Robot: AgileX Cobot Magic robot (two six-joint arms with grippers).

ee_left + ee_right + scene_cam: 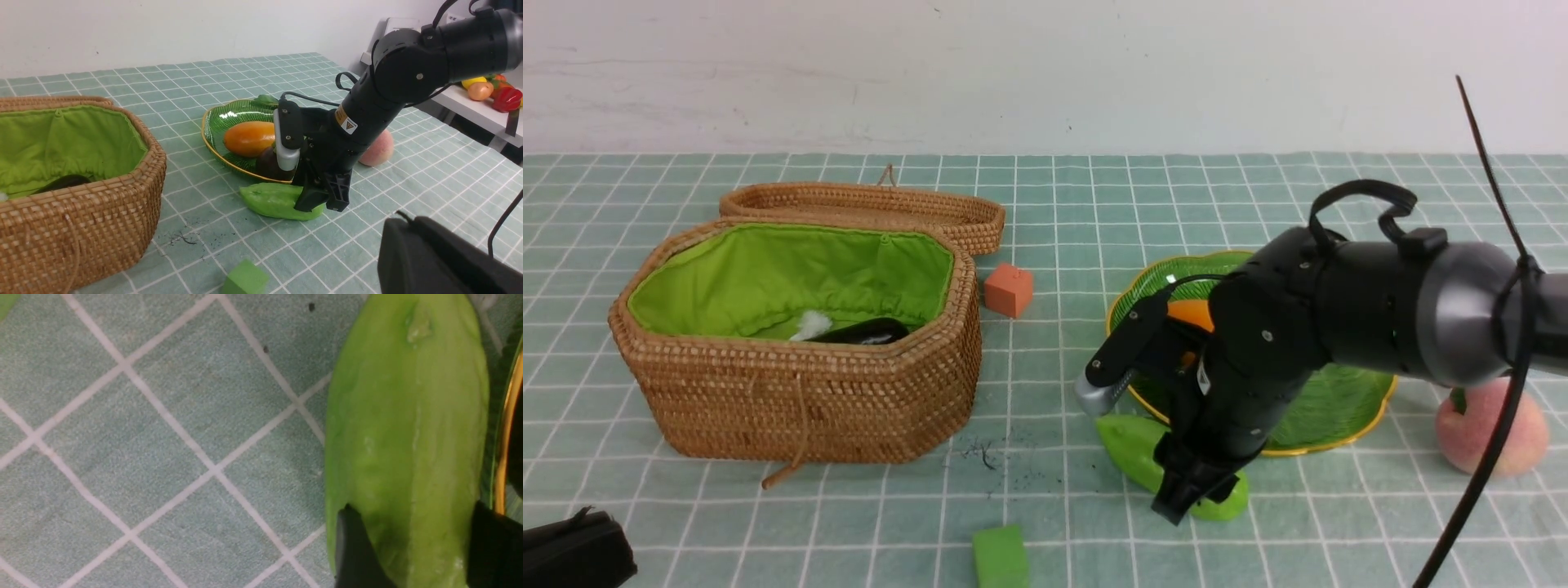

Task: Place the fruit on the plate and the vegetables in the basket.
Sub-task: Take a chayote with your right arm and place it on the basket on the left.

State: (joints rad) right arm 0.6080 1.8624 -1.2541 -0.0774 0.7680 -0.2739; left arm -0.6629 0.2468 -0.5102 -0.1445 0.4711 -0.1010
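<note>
Fingers (355, 547) of the right gripper (1196, 498) straddle the green pod (1131, 445) on the table (1094, 204), apparently pinching it, just beside the plate (1331, 408). Mango (249, 139) and mangosteen (267, 165) plated; peach (1490, 433) waits on the table; eggplant (866, 332) in the basket (800, 400); no carrot visible. Yellow warning sticker (346, 121) on the arm, unreadable.

Right arm reaches in over the plate (1339, 412) and covers most of it. Right gripper (1192, 494) points down at the plate's near-left rim, tips on the green pod (1129, 445) lying on the cloth there. A sliver of mango (1191, 312) shows on the plate. Peach (1490, 437) sits just right of the plate, off it. Orange cube (1009, 290) is left of the plate, open basket (800, 392) further left with the eggplant (866, 332) inside. Green cube (1001, 557) is near-left of the plate.
</note>
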